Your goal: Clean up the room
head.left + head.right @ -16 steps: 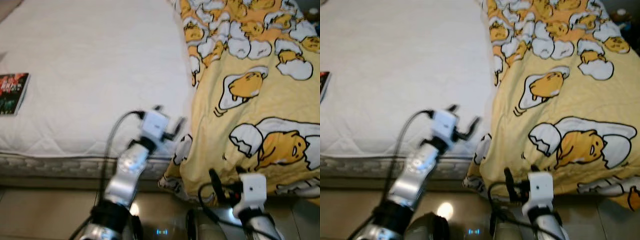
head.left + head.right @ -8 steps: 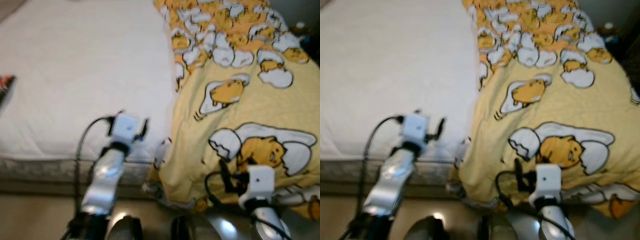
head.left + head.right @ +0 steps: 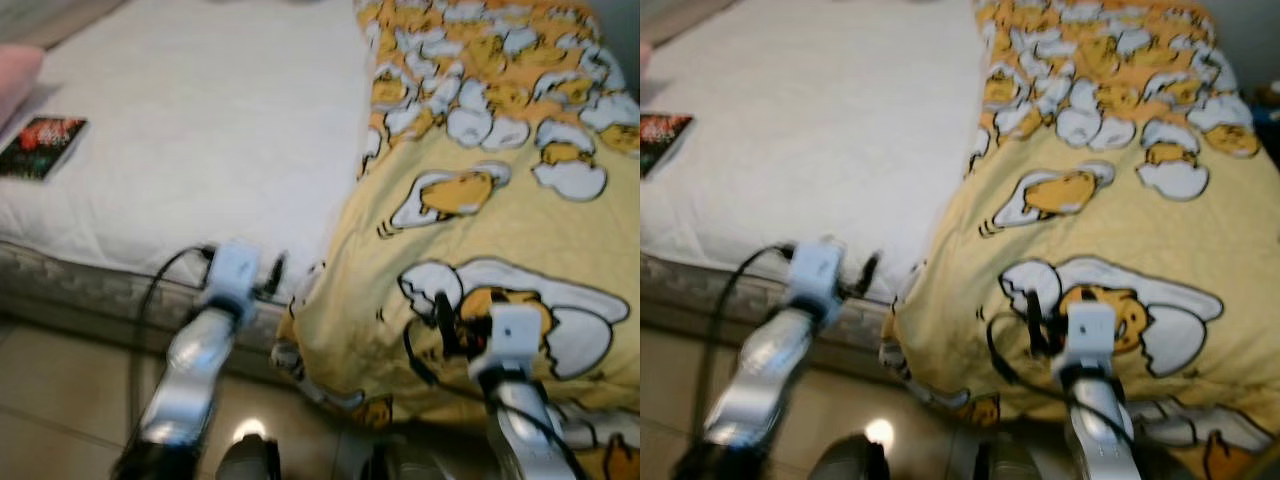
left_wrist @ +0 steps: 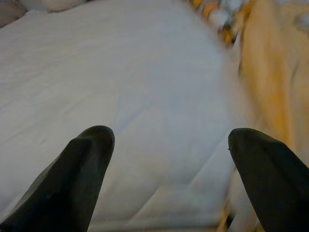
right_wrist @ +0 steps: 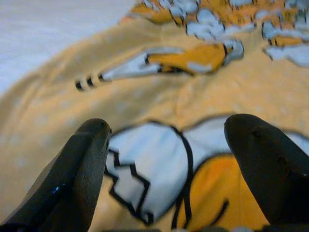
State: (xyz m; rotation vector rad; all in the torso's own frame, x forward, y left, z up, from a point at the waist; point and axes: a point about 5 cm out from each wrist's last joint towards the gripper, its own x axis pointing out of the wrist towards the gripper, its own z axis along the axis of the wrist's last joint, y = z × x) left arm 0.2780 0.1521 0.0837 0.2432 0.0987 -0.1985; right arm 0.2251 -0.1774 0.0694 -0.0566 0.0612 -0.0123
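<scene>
A yellow blanket (image 3: 500,200) printed with cartoon eggs is lying rumpled over the right half of the bed (image 3: 200,130), its lower edge spilling over the bed's near side toward the floor (image 3: 60,400). Its right side is running out of the frame, so how far it reaches cannot be told. The head views are blurring softly, and the print's small details are hard to read.

The right pincer (image 5: 166,145) is hovering above the blanket, near its draping front edge. The right wrist view is showing the two black fingers (image 5: 82,164) spread wide apart with nothing between them, a white-and-orange egg figure lying beyond them. The tips are not touching the cloth.

The left pincer (image 4: 169,154) is hanging over the bare white mattress just left of the blanket's edge, at the bed's near side. Its fingers (image 4: 77,174) are also standing well apart, gripping nothing, with the quilted white surface stretching ahead and a blurred orange strip of blanket beside it.

Far from the blanket, at the bed's left edge, a dark-covered book (image 3: 42,147) is lying flat on the mattress; its cover is too blurred to read. Something pink (image 3: 15,80) is being cut off by the frame just beyond the book.
</scene>
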